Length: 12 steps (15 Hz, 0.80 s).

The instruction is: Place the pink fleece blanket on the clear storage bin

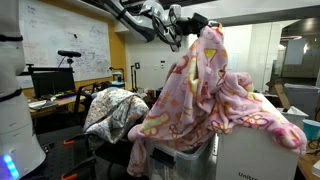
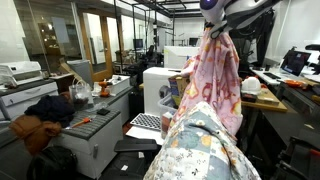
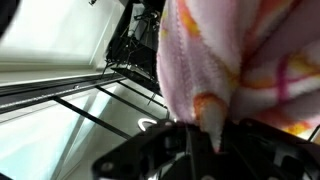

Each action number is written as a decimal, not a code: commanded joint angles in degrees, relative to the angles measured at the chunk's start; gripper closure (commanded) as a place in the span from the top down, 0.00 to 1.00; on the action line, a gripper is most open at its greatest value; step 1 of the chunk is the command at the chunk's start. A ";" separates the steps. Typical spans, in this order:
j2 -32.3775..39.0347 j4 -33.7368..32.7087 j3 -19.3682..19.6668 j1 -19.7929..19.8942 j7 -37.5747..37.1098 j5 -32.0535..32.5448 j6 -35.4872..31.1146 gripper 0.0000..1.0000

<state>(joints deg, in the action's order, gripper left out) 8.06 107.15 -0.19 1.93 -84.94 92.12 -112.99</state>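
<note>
1. claw (image 1: 199, 24) is clamped on a top fold of the pink blanket (image 1: 205, 95) and held high, with the arm reaching in from the upper edge.
2. the blanket hangs from the claw in a long drape. its lower folds spread over the bin (image 1: 183, 160) and the white box (image 1: 256, 150) just beside it.
3. the bin is mostly covered. only a strip of its whitish wall shows under the pink hem.
4. grey blanket (image 1: 115, 112) lies heaped on a chair, apart from the pink one.
5. in an exterior view the pink blanket (image 2: 215, 75) falls as a narrow column behind the grey blanket (image 2: 200, 150).
6. wrist view: the fleece (image 3: 240, 60) is pinched between the dark fingers (image 3: 160, 150).
</note>
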 commanded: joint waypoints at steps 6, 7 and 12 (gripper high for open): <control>6.91 -9.35 0.91 -1.20 -2.59 6.23 12.84 0.01; 7.58 -9.73 0.83 -1.34 -2.87 6.68 13.73 0.01; 9.76 -9.67 0.49 -1.34 -2.07 6.84 13.39 0.01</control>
<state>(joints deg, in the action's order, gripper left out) 16.48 99.44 -0.03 0.95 -87.24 97.69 -100.81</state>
